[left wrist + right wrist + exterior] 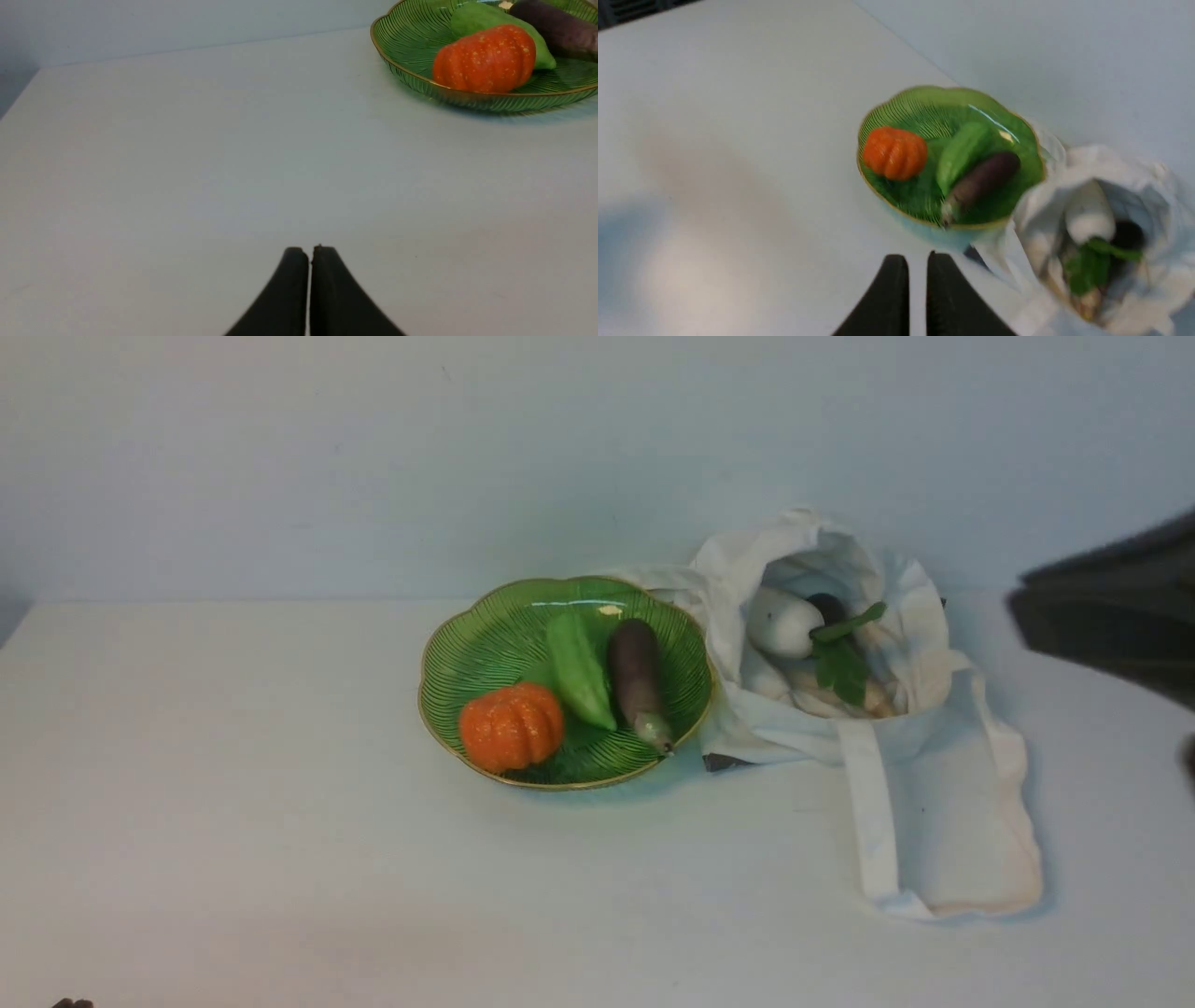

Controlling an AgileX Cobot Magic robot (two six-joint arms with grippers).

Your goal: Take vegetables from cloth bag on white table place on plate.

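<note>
The green plate (pixel 485 635) sits mid-table and holds a dark purple eggplant (pixel 637 679), a green vegetable (pixel 579 667) and an orange pumpkin (pixel 509 726). The white cloth bag (pixel 952 821) lies right of it, touching it, mouth open. Inside show a white radish (pixel 782 621) with green leaves (pixel 840 663) and the dark end of another eggplant (pixel 826 607). My left gripper (pixel 309 252) is shut and empty, low over the white table (pixel 233 784), left of the plate (pixel 406 32). My right gripper (pixel 916 261) is nearly shut, empty, above the table near the bag (pixel 1111 163) and plate (pixel 915 107).
My right arm (pixel 1111 607) is a dark blur at the right edge, beside the bag. The bag's strap (pixel 873 821) and flat body trail toward the front. A pale wall runs behind the table.
</note>
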